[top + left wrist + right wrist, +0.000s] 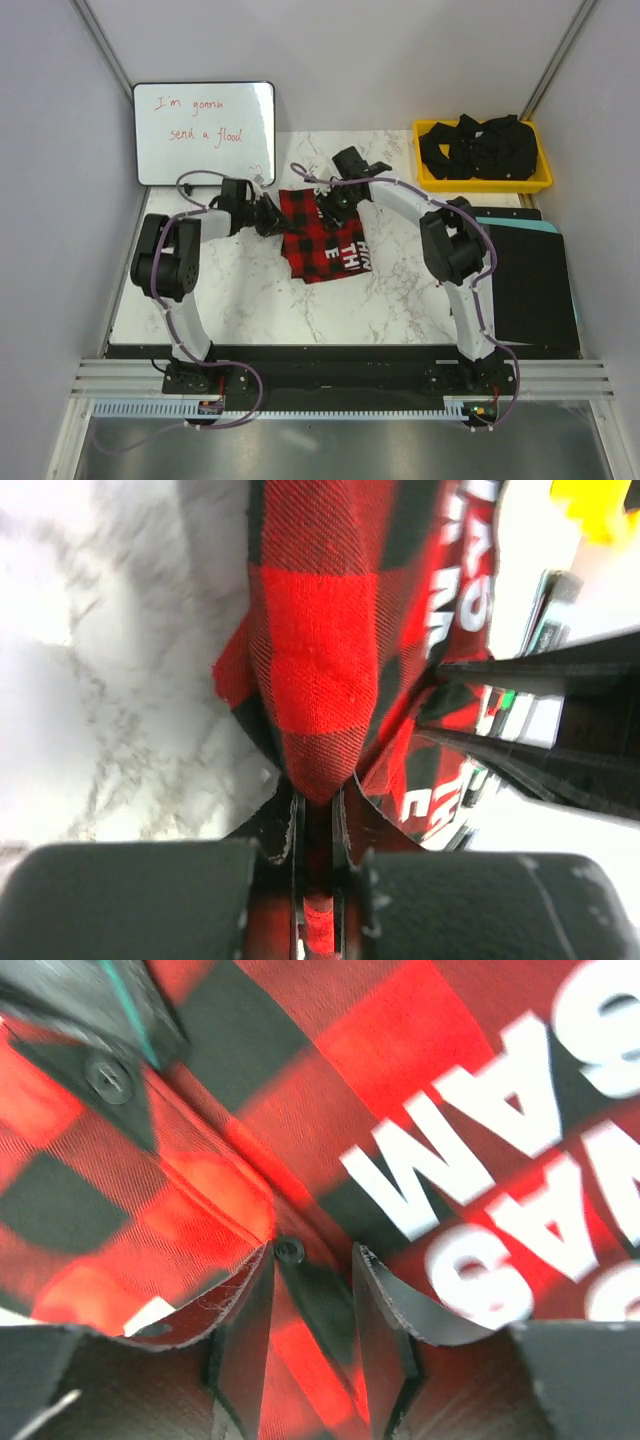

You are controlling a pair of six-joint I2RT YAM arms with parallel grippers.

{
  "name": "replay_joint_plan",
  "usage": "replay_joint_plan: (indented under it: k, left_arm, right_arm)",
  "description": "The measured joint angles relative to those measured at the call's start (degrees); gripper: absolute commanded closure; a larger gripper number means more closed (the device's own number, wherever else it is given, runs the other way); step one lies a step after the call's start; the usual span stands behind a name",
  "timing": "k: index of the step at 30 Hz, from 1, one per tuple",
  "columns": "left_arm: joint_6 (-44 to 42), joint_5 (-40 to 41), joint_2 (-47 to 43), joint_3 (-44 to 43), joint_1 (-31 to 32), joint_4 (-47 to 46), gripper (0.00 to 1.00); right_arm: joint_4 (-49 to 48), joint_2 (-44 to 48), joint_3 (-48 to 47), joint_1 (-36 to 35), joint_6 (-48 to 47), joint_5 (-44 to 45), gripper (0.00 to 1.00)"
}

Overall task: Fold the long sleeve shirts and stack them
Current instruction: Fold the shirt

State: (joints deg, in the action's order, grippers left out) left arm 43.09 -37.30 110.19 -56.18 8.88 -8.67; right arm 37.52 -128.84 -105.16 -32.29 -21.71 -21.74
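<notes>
- Jaws of left gripper [318, 815] clench a fold of the flannel shirt [325, 250]; right gripper [315, 1335] opens around its button placket.
- Marble table [250, 290] mid-frame; whiteboard [205, 130] upper left, yellow bin [540, 182] upper right.

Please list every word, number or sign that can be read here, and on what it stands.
"I'm gonna send a flood": red handwriting on the whiteboard.
"HIN", "TH", "E": white print on the shirt, top view; folds hide the rest.
Wrist views: large white letters on the shirt, upside-down fragments, not surely readable.
Nothing else is legible.
</notes>
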Motion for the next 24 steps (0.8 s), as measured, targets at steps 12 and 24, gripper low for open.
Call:
replay_joint_plan:
  k: [12,24]
  left_arm:
    - [-40.52,17.75,-1.46,-56.39,4.50,48.61,0.98]
    - [-72.61,51.52,8.68,-45.35,33.64,51.12,0.98]
  right_arm:
    - [0.17,15.65,2.51,16.09,11.02,-8.02,0.53]
    - [0.07,16.65,9.51,22.29,13.57,-10.49,0.53]
